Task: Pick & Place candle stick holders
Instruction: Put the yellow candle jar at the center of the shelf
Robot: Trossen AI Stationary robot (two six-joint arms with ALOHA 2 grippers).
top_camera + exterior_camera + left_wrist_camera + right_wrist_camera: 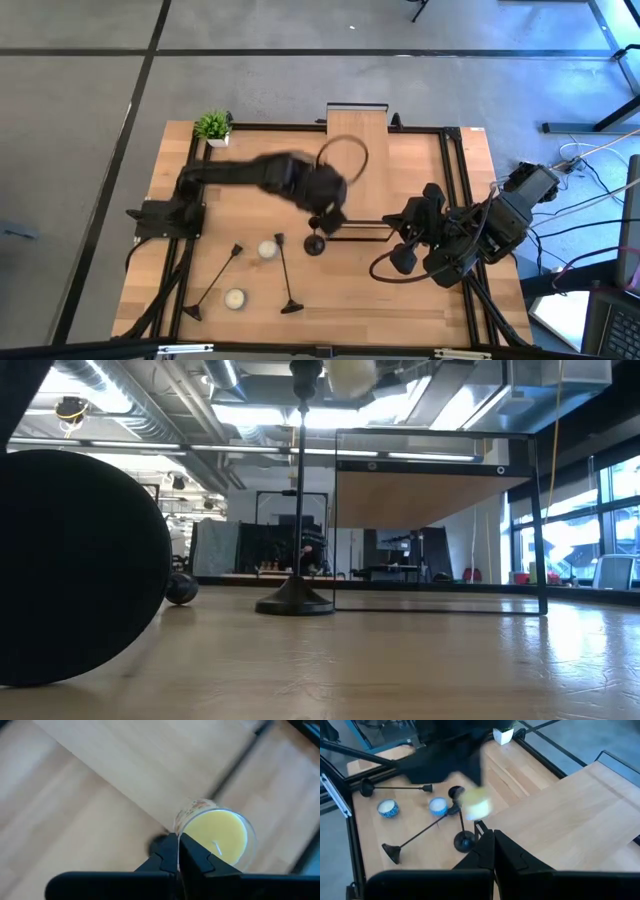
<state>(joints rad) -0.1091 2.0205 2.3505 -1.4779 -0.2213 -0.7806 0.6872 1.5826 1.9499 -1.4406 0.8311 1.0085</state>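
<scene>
Left arm reaches from its base across the table (400,300) to the centre. Left gripper (178,851): fingers pressed together, a thin glass rim between them. The fingertips sit at the rim of a yellow candle (217,834) in a clear glass.

Candle stick holders:
- Standing holder (314,244): upright at the table's centre, just beside the left gripper. In the low view its stem rises to a pale blurred object at the top.
- First lying holder (286,275): flat on the table, near side of the standing one, base toward the front edge.
- Second lying holder (214,280): flat and diagonal, further left, base at the front left.

Surroundings: one white candle (268,249) lies between the two lying holders. A second white candle (234,298) sits nearer the front, also between them. A small green plant (212,126) stands in the far left corner, well apart. A raised wooden shelf (580,815) on a black frame stands just behind the standing holder and hems in the left arm's working space.

A large dark round shape (70,570) blocks the left of the low view; identity cannot be told.

Right arm waits at the table's right side, right gripper (493,844) closed and empty
</scene>
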